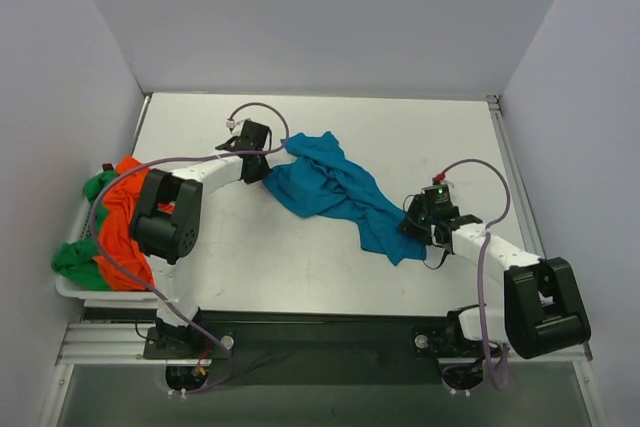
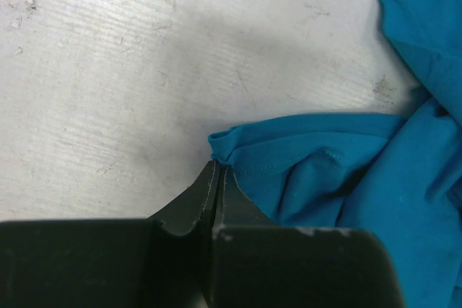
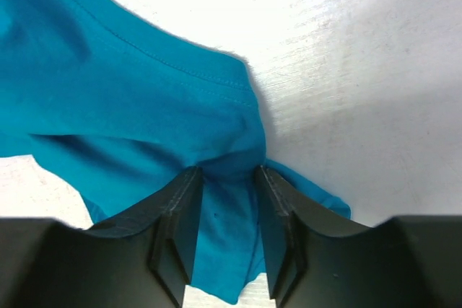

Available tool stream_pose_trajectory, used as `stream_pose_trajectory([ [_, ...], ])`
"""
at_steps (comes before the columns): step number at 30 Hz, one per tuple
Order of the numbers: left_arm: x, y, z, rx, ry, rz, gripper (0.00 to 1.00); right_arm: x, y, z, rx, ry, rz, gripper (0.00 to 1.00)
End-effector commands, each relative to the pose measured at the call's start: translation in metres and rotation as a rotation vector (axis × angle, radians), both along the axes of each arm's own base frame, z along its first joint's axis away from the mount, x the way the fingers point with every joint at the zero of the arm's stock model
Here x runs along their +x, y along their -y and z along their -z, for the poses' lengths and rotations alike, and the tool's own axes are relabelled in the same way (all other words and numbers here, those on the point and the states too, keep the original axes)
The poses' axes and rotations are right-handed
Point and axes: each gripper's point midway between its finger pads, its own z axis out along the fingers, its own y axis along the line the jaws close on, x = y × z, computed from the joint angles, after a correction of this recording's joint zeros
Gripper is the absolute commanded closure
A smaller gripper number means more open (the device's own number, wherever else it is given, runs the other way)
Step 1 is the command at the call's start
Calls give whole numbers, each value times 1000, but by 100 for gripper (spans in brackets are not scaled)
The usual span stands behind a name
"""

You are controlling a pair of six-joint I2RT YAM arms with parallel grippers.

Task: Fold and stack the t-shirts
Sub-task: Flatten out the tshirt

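We see the left gripper (image 2: pixel 219 166) clenched, its two dark fingers pressed flat together with a folded corner of stitched hem nipped between the tips. That hem belongs to the teal-blue t-shirt (image 1: pixel 330 187). From the pinch, the shirt spreads away to the gripper's right in rumpled folds, while bare white table (image 2: pixel 108 70) lies ahead of the fingers and to their left. The right gripper (image 3: pixel 227 174) has its jaws part-way apart, one on each side of a bunched tongue of the same cloth. The fabric fills the gap and hangs out below the fingertips, but we cannot tell whether the jaws are actually pressing on it or only straddling it. From above, the shirt lies crumpled on the table as a slanting band between the two grippers, its far upper end at the left one and its near lower end at the right one. Well to the left of the left gripper, past that arm's elbow, a white basket (image 1: pixel 70 287) sits at the table's left edge. In it we see the orange t-shirt (image 1: pixel 125 217) heaped loosely and spilling over the rim, with the green t-shirt (image 1: pixel 75 257) showing at the heap's far end and again at its near end.
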Motion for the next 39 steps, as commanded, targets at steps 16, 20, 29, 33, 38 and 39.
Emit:
stream_pose_trajectory([
  [16, 4, -7, -36, 9, 57, 28, 100, 25, 22, -18, -103, 1, 61, 63],
  [20, 3, -8, -37, 12, 55, 34, 100, 21, 20, -3, -98, -40, 62, 63],
  [29, 1, -5, -55, -6, 79, 56, 100, 28, 4, -2, 4, -43, 83, 99],
  [33, -1, -9, -89, 0, 126, 69, 100, 41, 0, -50, 37, 50, 89, 100],
  [38, -7, -26, -146, -4, 199, 56, 100, 60, 17, -148, 24, 211, 120, 100],
  [39, -11, -30, -164, -7, 232, 57, 100, 61, 22, -169, 21, 256, 134, 100],
])
